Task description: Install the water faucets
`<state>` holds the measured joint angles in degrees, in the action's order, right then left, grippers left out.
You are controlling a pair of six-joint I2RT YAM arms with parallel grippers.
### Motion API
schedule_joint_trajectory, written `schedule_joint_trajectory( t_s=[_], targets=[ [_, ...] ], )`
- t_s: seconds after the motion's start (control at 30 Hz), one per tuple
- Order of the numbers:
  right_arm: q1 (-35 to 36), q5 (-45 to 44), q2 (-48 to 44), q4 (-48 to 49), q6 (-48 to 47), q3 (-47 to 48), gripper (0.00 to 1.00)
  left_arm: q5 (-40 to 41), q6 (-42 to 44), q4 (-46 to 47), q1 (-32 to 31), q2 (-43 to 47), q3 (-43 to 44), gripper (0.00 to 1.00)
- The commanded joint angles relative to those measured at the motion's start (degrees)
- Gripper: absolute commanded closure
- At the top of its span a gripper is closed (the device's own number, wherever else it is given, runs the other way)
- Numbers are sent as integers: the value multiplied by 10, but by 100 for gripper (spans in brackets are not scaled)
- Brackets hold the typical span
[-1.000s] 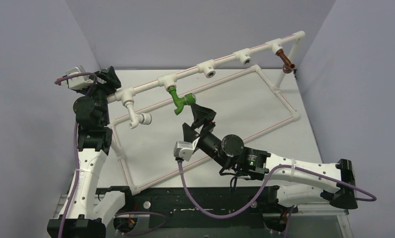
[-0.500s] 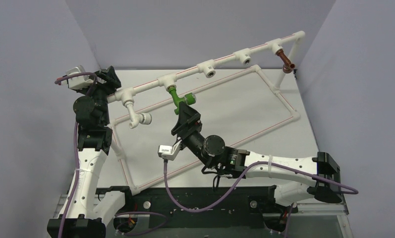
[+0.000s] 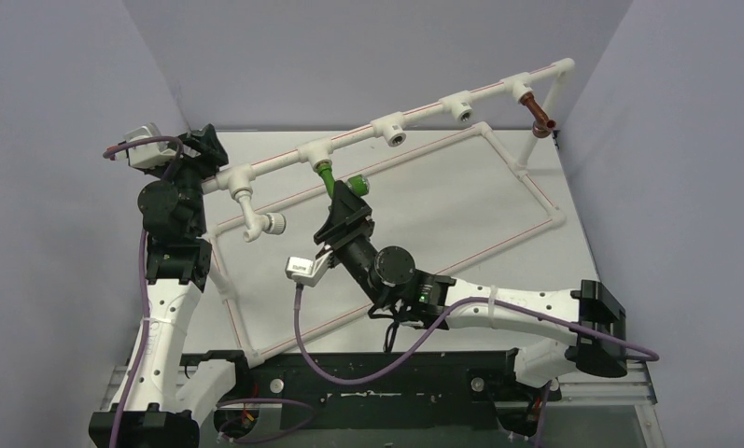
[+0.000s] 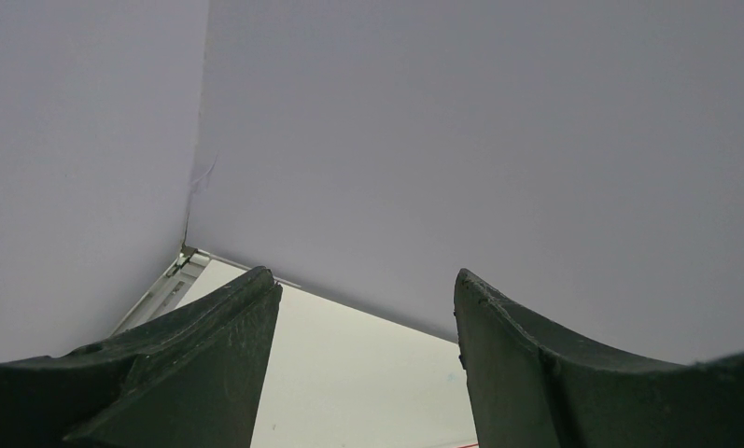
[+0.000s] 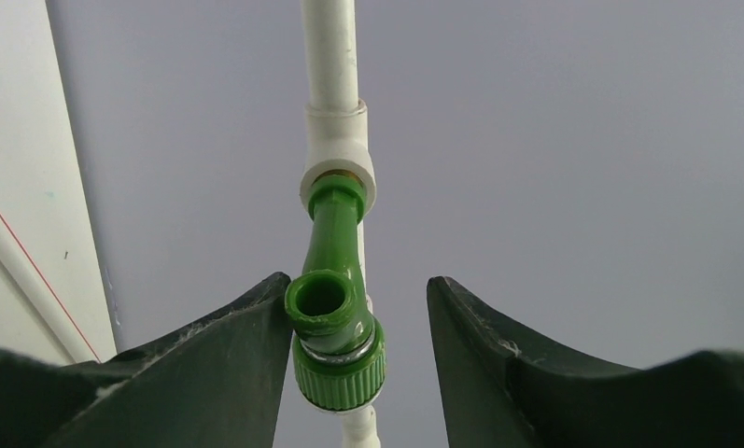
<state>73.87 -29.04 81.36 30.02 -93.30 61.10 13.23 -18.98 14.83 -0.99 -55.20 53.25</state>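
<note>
The bright green water faucet [image 3: 327,174] [image 5: 335,327] hangs screwed into a white tee socket [image 5: 338,154] of the raised pipe [image 3: 424,114]. My right gripper [image 3: 350,193] [image 5: 357,285] reaches up around its ribbed lower end. The left finger [image 5: 256,336] touches the faucet, while a gap stays before the right finger [image 5: 470,345], so the gripper is open. The reddish-brown water faucet [image 3: 539,114] hangs from the tee at the pipe's far right end. My left gripper [image 3: 207,151] [image 4: 366,275] stands open by the pipe's left end with nothing between its fingers.
Two bare white tee sockets [image 3: 392,131] [image 3: 459,108] sit on the raised pipe between the faucets. A white bent fitting [image 3: 259,221] hangs from the left tee. The rectangular white pipe base [image 3: 541,191] lies on the table. Grey walls close in left, right and behind.
My right arm has swung left and forward up to the green faucet, and its jaws have narrowed around it. The left arm has not moved.
</note>
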Motion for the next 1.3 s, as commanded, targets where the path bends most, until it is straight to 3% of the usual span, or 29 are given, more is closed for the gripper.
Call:
schedule_joint_trajectory(
  t_s=[0.0, 0.1, 0.3, 0.43, 0.7, 1.1, 1.27],
  targets=[
    [-8, -21, 13, 44, -6, 32, 48, -6, 6, -194, 6, -38, -57, 34],
    [-9, -18, 18, 42, 1, 33, 56, -6, 6, -195, 6, -37, -57, 34],
    [-8, -40, 32, 48, 31, 44, 100, -7, 6, -195, 5, -36, -57, 34],
    [-1, -63, 42, 93, 84, 46, 100, -7, 6, -194, 5, -36, -57, 34],
    [8, -89, 58, 147, 349, 70, 100, -7, 7, -193, 5, -34, -58, 34],
    [12, -125, 49, 217, 856, 47, 100, -6, 7, -193, 6, -30, -58, 34],
    [13, -144, 45, 246, 1026, 26, 100, -6, 7, -193, 5, -28, -59, 34]
  ],
)
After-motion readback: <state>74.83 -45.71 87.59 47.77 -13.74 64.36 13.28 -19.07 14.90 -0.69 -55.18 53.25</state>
